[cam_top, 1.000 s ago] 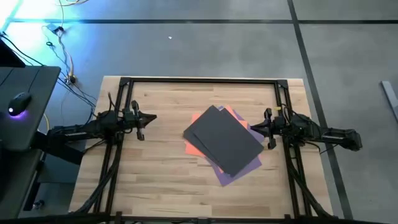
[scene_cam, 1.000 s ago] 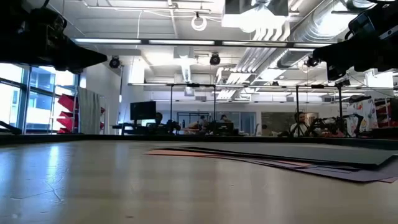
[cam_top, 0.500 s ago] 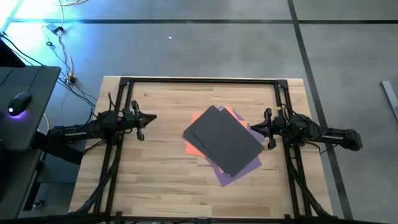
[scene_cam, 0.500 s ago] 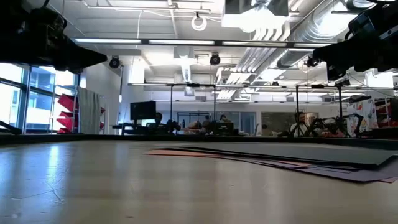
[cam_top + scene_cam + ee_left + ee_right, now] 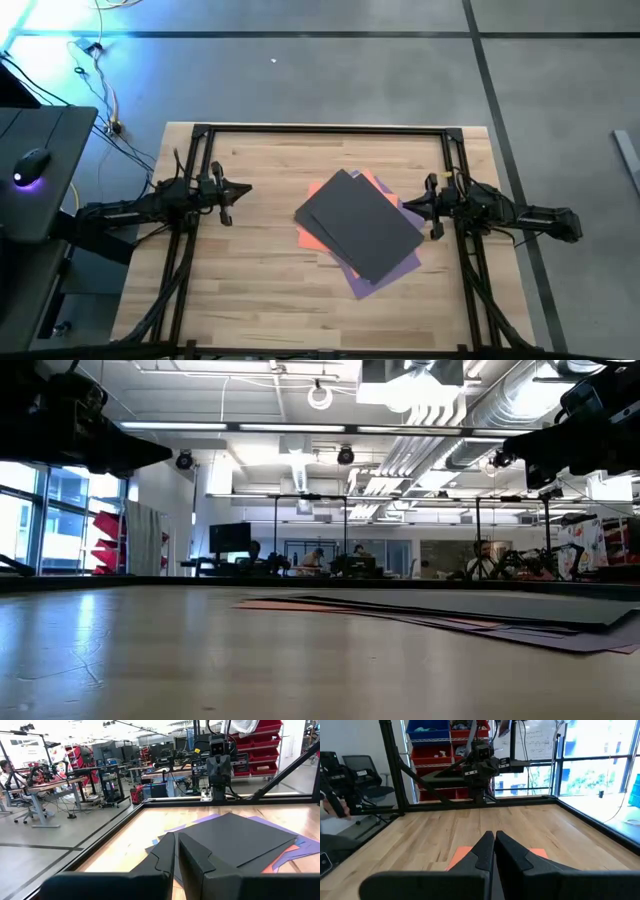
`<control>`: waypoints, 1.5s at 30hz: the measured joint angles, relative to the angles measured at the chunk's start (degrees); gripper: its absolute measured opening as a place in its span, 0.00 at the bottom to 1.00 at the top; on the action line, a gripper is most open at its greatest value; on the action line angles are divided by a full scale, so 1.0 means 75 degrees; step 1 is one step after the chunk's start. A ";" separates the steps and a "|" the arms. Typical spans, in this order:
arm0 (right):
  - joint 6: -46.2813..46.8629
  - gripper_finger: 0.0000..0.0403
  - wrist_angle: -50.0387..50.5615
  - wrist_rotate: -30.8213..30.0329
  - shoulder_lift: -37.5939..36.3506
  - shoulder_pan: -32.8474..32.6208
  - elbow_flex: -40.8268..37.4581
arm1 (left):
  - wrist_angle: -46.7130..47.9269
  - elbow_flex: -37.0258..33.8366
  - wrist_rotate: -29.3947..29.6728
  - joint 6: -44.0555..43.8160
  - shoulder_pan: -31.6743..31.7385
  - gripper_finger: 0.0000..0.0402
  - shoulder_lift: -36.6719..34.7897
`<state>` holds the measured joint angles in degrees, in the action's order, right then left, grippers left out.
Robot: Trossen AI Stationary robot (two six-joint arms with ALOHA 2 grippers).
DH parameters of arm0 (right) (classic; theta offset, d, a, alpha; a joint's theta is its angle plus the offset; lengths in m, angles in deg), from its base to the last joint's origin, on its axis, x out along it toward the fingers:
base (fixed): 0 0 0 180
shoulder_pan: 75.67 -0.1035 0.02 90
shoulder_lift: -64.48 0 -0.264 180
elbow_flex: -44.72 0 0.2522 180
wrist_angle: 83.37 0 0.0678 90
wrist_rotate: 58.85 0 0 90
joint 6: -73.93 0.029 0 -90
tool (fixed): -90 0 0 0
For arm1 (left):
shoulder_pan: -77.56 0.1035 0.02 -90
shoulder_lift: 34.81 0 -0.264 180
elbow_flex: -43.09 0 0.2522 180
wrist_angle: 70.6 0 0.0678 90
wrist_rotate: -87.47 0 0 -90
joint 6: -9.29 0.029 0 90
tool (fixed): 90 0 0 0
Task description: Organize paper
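The sheets of paper lie in a loose, fanned pile right of the table's middle. The dark grey sheet (image 5: 360, 225) is on top; orange (image 5: 309, 238) pokes out from under its left side, purple (image 5: 388, 274) from under its near side, and a sliver of blue (image 5: 301, 841) shows beneath. A pink sheet cannot be made out. In the low view the pile (image 5: 450, 615) lies flat on the wood. My left gripper (image 5: 243, 189) hovers shut, left of the pile. My right gripper (image 5: 404, 205) hovers shut, over the pile's right edge. Neither touches paper.
A black metal frame (image 5: 320, 129) runs around the tabletop. Bare wood (image 5: 250, 280) lies left of and nearer than the pile. A desk with a computer mouse (image 5: 33, 162) stands off the table's left side. People sit at desks far behind the table (image 5: 320, 560).
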<state>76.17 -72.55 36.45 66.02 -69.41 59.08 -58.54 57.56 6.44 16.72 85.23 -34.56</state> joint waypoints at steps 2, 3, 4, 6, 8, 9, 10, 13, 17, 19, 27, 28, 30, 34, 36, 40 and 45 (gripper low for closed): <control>0.0643 0.00 -0.0512 -0.0157 -0.0001 0.0000 0.0000 | -0.0003 0.0000 -0.0002 -0.0153 0.0001 0.00 0.0000; 0.0673 0.00 -0.0788 -0.0241 -0.0004 0.0000 0.0000 | -0.0003 0.0000 -0.0003 -0.0308 0.0000 0.00 0.0000; 0.0662 0.00 -0.1073 -0.0240 -0.0004 0.0000 -0.0005 | -0.0006 0.0000 -0.0003 -0.0507 0.0000 0.00 0.0000; 0.0776 0.00 -0.1596 -0.0130 0.0048 -0.0042 -0.0006 | -0.0009 0.0000 -0.0003 -0.0918 0.0001 0.00 0.0000; 0.0926 0.00 -0.1728 -0.0097 0.0206 -0.0100 -0.0006 | -0.0003 0.0000 -0.0003 -0.1214 -0.0001 0.00 0.0000; 0.1052 0.00 -0.1692 -0.0101 0.0337 -0.0133 -0.0007 | 0.0000 0.0000 -0.0005 -0.1334 -0.0001 0.00 0.0000; 0.1242 0.00 -0.1672 -0.0101 0.0514 -0.0177 -0.0009 | 0.0002 0.0000 -0.0006 -0.1417 0.0000 0.00 0.0000; 0.1920 0.00 -0.1552 -0.0198 0.1333 -0.0329 -0.0009 | -0.0005 0.0000 -0.0006 -0.1626 -0.0001 0.00 0.0000; 0.3461 0.00 -0.1955 -0.1050 0.2791 -0.0556 -0.0012 | -0.0005 0.0000 -0.0006 -0.1673 -0.0001 0.00 0.0000; 0.4146 0.00 -0.2497 -0.1367 0.3339 -0.0583 -0.0012 | 0.0000 0.0000 -0.0006 -0.1779 -0.0001 0.00 0.0000; 0.5085 0.00 -0.3738 -0.1442 0.4414 -0.0571 -0.0012 | -0.0015 0.0000 0.0027 -0.2225 0.0001 0.00 0.0000; 0.5094 0.00 -0.3713 -0.1453 0.4449 -0.0571 -0.0012 | -0.0023 0.0000 0.0047 -0.2353 -0.0001 0.00 0.0000; 0.5242 0.00 -0.3589 -0.1472 0.4459 -0.0571 -0.0012 | -0.0023 0.0000 0.0052 -0.2614 -0.0001 0.00 0.0000; 0.5444 0.00 -0.3457 -0.1478 0.4447 -0.0571 -0.0012 | -0.0023 0.0000 0.0055 -0.3134 0.0001 0.00 0.0000; 0.5444 0.00 -0.3406 -0.1477 0.4444 -0.0571 -0.0012 | -0.0023 0.0000 0.0055 -0.3379 0.0002 0.00 0.0000; 0.5496 0.00 -0.3380 -0.1508 0.4444 -0.0571 -0.0012 | -0.0023 0.0000 0.0044 -0.3835 0.0000 0.00 0.0000; 0.5093 0.00 -0.3444 -0.1477 0.4429 -0.0420 0.0152 | -0.0009 0.0000 0.0021 -0.3872 0.0000 0.00 0.0000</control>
<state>114.37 -98.38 25.37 99.24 -72.55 60.22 -58.60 57.56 6.60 -12.32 85.24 -34.56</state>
